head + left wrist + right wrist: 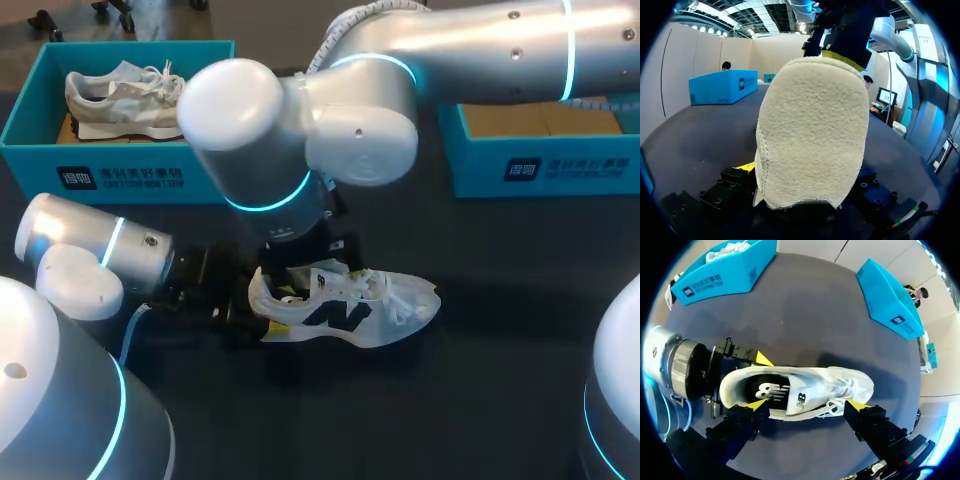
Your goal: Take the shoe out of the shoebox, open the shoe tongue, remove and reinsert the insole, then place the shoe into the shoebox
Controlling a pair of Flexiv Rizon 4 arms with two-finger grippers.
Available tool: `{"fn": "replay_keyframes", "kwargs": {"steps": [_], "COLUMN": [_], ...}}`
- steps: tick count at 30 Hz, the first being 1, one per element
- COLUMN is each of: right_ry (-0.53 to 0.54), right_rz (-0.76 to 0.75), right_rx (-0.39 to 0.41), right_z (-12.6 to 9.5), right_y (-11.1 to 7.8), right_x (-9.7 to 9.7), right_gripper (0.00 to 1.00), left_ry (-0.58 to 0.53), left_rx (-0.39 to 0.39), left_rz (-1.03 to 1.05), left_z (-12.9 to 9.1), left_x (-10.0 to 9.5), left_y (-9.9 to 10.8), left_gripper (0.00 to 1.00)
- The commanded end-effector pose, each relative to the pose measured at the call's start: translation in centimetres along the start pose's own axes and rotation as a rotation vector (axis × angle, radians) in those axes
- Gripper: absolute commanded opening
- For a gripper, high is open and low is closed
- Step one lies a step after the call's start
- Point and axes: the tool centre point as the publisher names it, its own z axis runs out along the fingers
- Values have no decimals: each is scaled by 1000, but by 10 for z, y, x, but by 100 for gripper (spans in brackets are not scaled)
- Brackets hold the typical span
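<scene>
A white shoe [345, 308] with a black side letter lies on its sole on the dark table, toe pointing right. My left gripper [243, 306] comes in from the left and is shut on the heel. In the left wrist view the fuzzy heel [812, 130] fills the space between the fingers. Seen from the right wrist, the shoe [840, 382] has its mouth open, showing the black insole [771, 390]. My right gripper [807, 405] hangs open above the shoe, one tip by the heel collar and one by the laces. It [315, 260] reaches in from the upper right.
A blue shoebox [120, 180] at the back left holds a second pale shoe [125, 100]. Another blue shoebox [545, 165] stands open at the back right. My right arm's big joints hang over the table's middle.
</scene>
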Motion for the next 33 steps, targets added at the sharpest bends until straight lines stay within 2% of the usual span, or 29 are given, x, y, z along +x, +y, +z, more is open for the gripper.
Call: {"fn": "replay_keyframes", "kwargs": {"steps": [1,7,19,26,33], "right_ry": [-56,-83,-150,-184,-263], "right_rz": [164,228,299,346,364], "right_rx": [13,55,118,50,49], "right_z": [3,10,38,46,44], "right_y": [-3,-5,-8,-10,-9], "right_x": [10,7,4,0,-9], "right_gripper": [100,100,100,100,100], "left_ry": [2,2,2,2,2], "left_rx": [-4,-4,-4,-4,-4], "left_rz": [0,0,0,0,0], "left_z": [1,1,1,1,1], "left_x": [1,1,1,1,1], "left_y": [1,1,1,1,1], "left_gripper": [0,0,0,0,0]}}
